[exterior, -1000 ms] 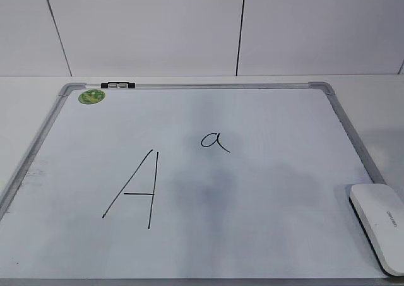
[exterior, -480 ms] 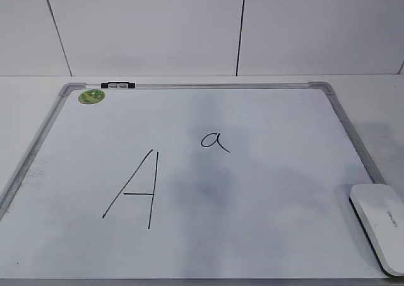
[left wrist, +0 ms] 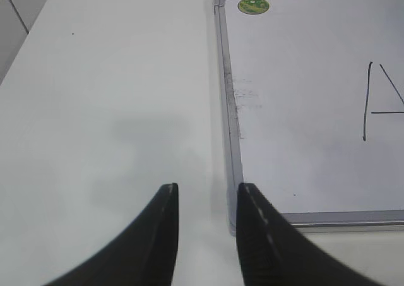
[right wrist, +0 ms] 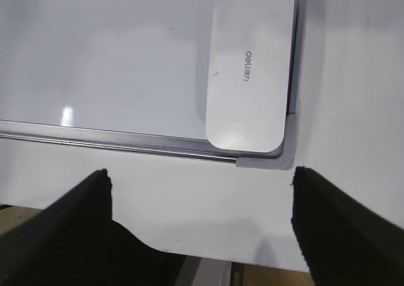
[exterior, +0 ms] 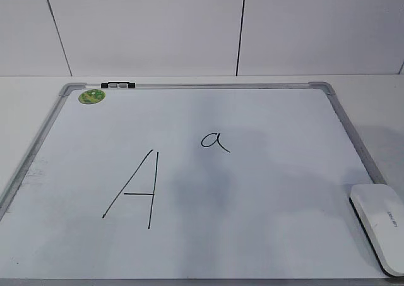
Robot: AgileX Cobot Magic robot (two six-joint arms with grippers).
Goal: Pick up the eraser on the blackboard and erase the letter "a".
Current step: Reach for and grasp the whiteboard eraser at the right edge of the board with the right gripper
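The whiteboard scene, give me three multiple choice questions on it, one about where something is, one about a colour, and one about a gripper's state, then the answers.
1. Where does the eraser lie on the whiteboard?
A. near right corner
B. far left corner
C. middle

2. What colour is the round sticker?
A. red
B. green
C. blue

3. How is the right gripper?
A. shut on the eraser
B. open, short of the eraser
C. open, over the letter "a"

Answers:
1 A, it sits against the frame at the near right corner.
2 B, the sticker at the far left corner is green.
3 B, its jaws stand wide apart with the eraser beyond them, untouched.
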